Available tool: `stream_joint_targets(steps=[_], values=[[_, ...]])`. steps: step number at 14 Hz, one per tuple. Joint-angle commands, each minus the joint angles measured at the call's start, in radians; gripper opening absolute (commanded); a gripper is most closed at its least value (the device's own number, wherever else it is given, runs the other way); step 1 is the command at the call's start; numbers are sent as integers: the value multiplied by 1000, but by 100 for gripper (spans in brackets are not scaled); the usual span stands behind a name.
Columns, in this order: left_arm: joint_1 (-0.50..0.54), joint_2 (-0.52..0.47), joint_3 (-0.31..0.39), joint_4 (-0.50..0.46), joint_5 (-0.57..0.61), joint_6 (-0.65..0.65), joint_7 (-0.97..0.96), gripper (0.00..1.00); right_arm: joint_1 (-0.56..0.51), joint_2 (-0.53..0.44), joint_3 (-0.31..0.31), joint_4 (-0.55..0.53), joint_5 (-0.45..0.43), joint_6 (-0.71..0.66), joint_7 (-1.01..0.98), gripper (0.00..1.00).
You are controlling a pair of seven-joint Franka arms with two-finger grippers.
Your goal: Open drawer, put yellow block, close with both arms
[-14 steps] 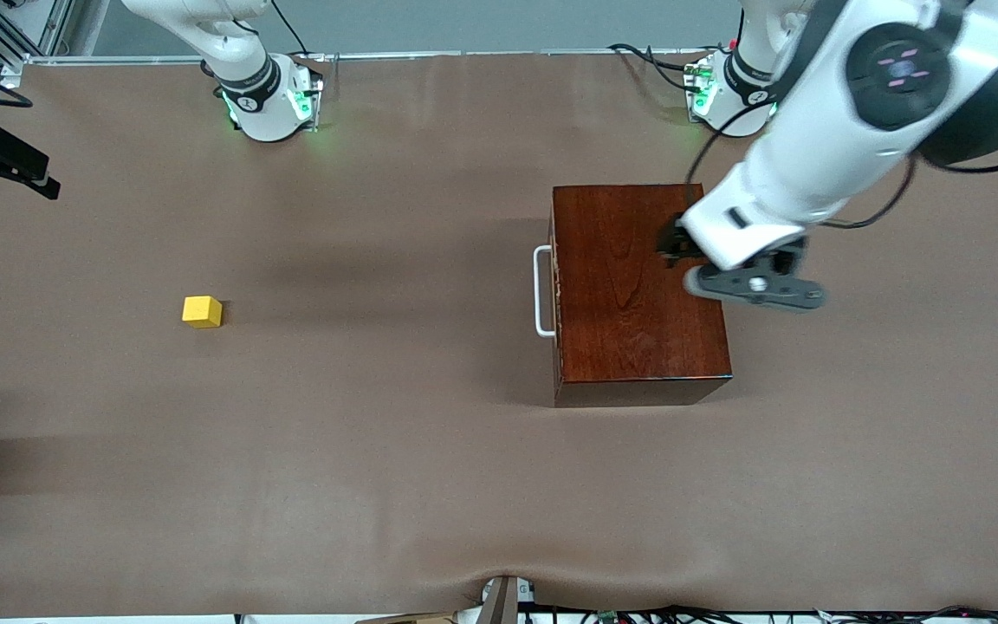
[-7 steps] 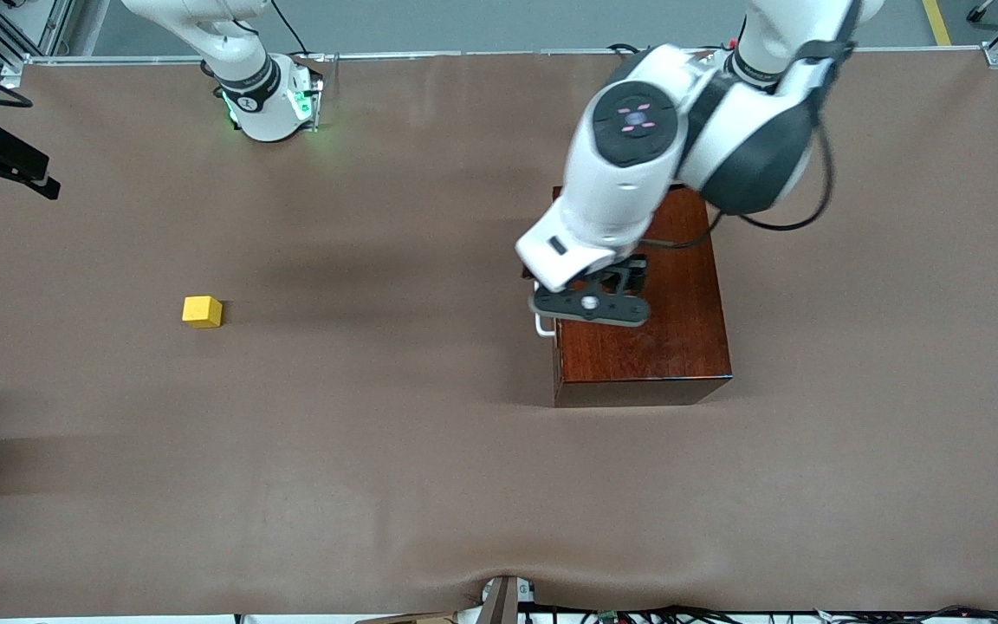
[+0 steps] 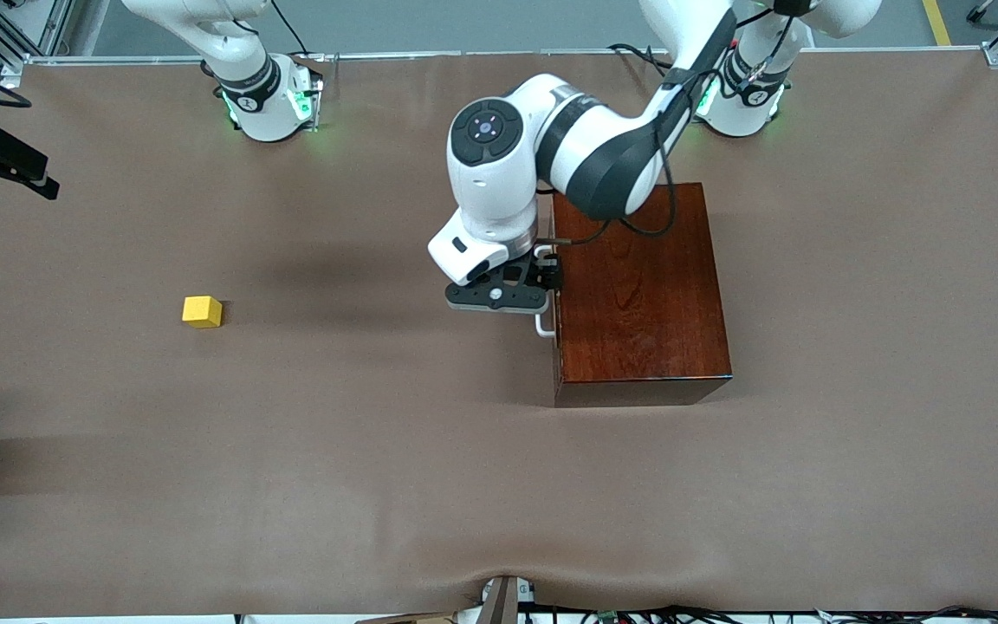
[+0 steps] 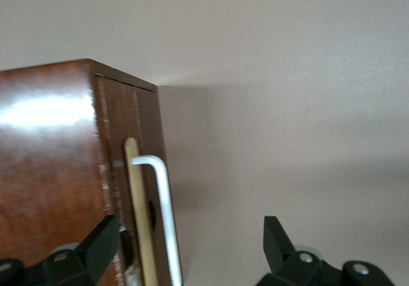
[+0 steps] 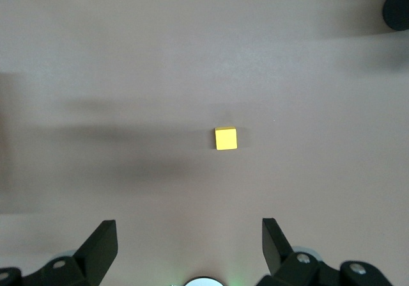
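Left hand open, apparently straddling drawer's white handle.

The wooden box is glossy dark reddish-brown with visible grain, its handle white, at three o'clock from the plain yellow block. The table is a flat matte brown. The arms are white with dark grey joint bands, black grippers and green-lit bases.

Upper part of white handle hidden under left gripper, right arm cut off above its base, right gripper only partly in front view
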Motion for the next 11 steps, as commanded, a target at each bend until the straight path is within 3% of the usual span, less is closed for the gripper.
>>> stream_joint_targets(steps=[1,4,9,11], values=[[-38,82,25,60,-4,13,-39,100,-9,11,2,8,10,-6,4,100],[-107,126,99,64,-4,14,-59,100,-8,14,2,10,10,-6,7,100],[-173,158,163,54,-1,-7,-104,100,-9,22,-1,11,-13,-9,1,100],[-192,170,188,51,2,-53,-104,100,1,24,2,11,-68,-8,1,100]])
